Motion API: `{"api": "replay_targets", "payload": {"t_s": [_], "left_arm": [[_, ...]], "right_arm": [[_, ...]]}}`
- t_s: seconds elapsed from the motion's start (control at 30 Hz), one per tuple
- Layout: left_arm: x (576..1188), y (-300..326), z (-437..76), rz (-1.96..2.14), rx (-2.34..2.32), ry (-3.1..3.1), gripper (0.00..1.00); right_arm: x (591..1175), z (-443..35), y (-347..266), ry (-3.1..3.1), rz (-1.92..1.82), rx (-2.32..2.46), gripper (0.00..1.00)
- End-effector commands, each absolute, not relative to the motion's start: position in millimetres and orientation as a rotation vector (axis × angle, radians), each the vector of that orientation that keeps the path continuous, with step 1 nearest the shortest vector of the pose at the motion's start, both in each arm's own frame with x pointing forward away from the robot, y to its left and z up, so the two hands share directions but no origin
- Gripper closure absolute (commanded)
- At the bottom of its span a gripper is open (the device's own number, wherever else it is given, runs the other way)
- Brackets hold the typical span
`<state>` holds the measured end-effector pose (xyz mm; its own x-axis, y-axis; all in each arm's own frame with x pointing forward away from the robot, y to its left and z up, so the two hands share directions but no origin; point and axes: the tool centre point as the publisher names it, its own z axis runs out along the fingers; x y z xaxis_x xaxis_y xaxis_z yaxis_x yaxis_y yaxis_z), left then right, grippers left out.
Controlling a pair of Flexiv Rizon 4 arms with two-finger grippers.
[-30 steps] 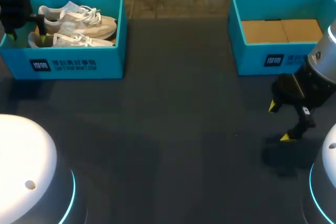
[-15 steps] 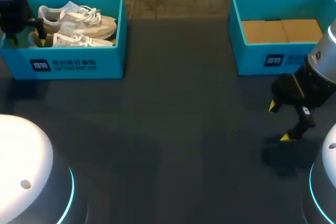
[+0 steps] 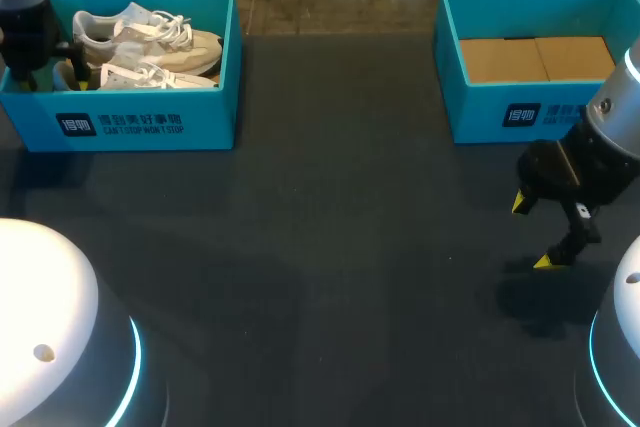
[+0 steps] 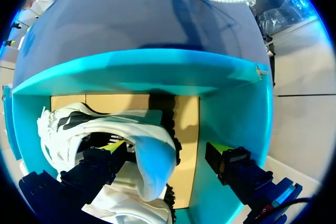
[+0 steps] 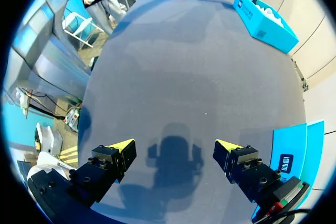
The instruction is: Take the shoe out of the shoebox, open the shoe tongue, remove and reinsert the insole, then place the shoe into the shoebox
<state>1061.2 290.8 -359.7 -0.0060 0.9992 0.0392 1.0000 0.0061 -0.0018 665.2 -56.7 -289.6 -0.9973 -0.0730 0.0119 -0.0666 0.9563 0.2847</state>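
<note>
- The teal shoebox (image 3: 140,122) holds two white sneakers (image 3: 150,52) side by side.
- The left gripper (image 4: 167,149) is down inside the shoebox at its heel end, fingers spread and released. One yellow tip is at the nearer sneaker (image 4: 149,156)'s opening and the other is just beside the shoebox wall, with the heel collar between them.
- The right gripper (image 3: 533,233) hangs well apart from the shoebox over the dark table (image 3: 330,247), released and holding nothing.
- A second teal box (image 3: 520,107) stands well apart from the shoebox.

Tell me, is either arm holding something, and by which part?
Nothing is held. The left tool, open, straddles the heel of a white shoe inside the shoebox; the right tool hangs open and empty above the table.
</note>
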Motion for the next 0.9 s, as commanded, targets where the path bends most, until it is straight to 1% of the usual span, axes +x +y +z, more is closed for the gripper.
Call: {"api": "replay_targets", "payload": {"t_s": [0.03, 0.37, 0.9], "left_arm": [[1064.0, 298.5, -366.9, -0.025, -2.194, -2.205, 0.00], [1064.8, 298.9, -370.8, -0.024, -2.186, -2.214, 0.00], [1064.4, 294.5, -350.8, -0.026, -2.204, -2.247, 0.00]], "right_arm": [[664.7, -290.2, -56.6, -3.087, -0.446, 0.110, 0.00], [664.7, -290.2, -56.6, -3.087, -0.446, 0.110, 0.00], [664.7, -290.2, -56.6, -3.087, -0.446, 0.110, 0.00]]}}
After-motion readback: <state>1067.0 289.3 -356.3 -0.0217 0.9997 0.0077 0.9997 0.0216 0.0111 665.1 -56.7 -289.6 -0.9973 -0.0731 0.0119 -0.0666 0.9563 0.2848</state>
